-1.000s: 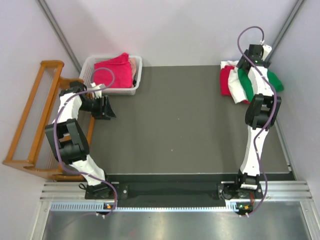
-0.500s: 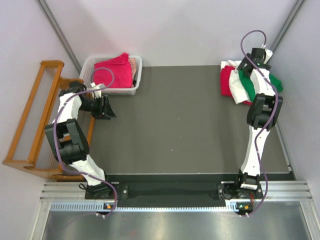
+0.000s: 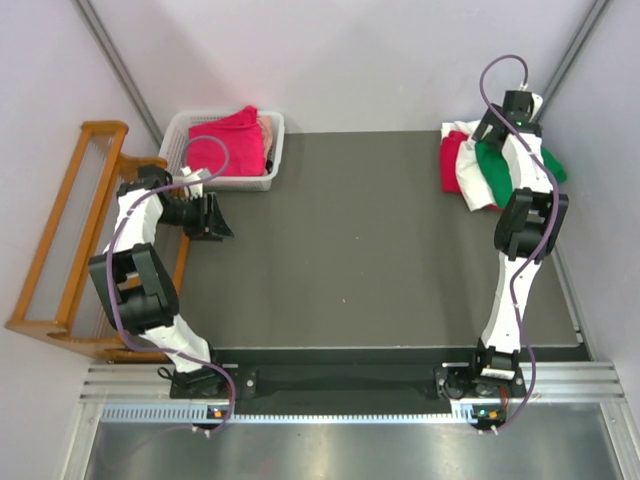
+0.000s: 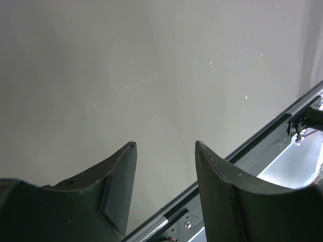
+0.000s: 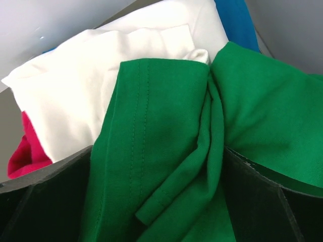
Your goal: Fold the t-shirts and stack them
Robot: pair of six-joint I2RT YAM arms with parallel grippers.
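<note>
The dark counter (image 3: 350, 250) is stretching out between the two hands, most of it lying to the right of the left hand (image 4: 165, 146) and to the left of the right hand (image 5: 159, 151). The orange wooden rack (image 3: 60, 240) is standing off the counter's edge, out past the left hand's left side. The white slatted basket (image 3: 275, 150) is sitting just beyond the left hand, with crimson t-shirts (image 3: 225, 145) heaped inside it.

Over at the far right corner, a pile of t-shirts is lying directly under the right hand. The green t-shirt (image 5: 166, 136) is resting on top, bunching into a ridge that runs up between the fingers. The white t-shirt (image 5: 91, 96) is spreading out beyond the hand and to its left, under the green one. A corner of a crimson t-shirt (image 5: 28, 156) is peeking out below the white one, off the hand's left side.

The right hand is hovering low with its fingers spread as wide as they go, gripping nothing. The left hand is holding its fingers (image 4: 118, 176) partly apart over the counter, with nothing between them.
</note>
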